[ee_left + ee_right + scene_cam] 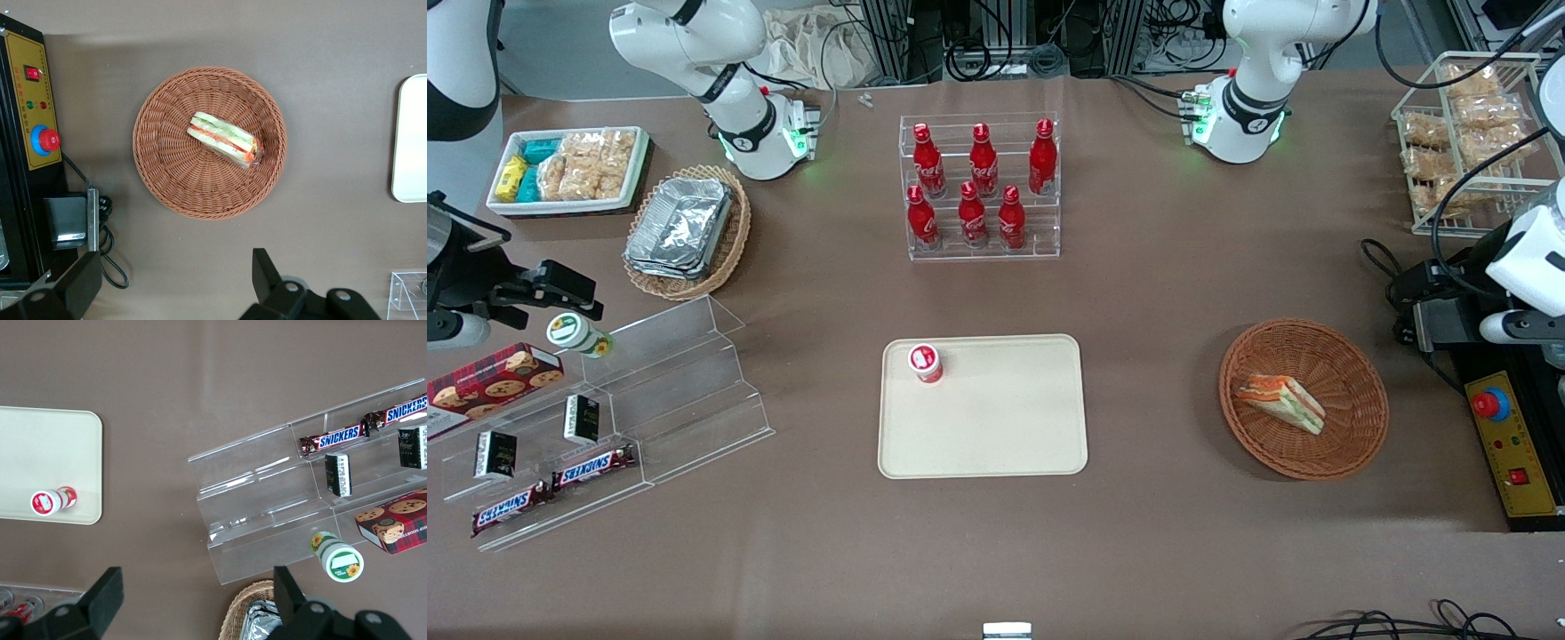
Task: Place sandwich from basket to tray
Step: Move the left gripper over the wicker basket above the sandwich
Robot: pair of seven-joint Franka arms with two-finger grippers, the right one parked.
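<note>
Brown worktop: sandwich lies on its side in the basket near the working arm's edge, long axis diagonal, off to one side of the raised, spread-fingered, empty gripper; tray mid-table.

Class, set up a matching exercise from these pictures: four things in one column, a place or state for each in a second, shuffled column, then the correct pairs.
Things:
1. sandwich
2. red cup
3. gripper
4. bottles

Places or states:
A. open, above the table beside the basket
B. in a clear rack
C. lying in the basket
D. standing on the tray

Pairs: 1-C, 2-D, 3-A, 4-B
</note>
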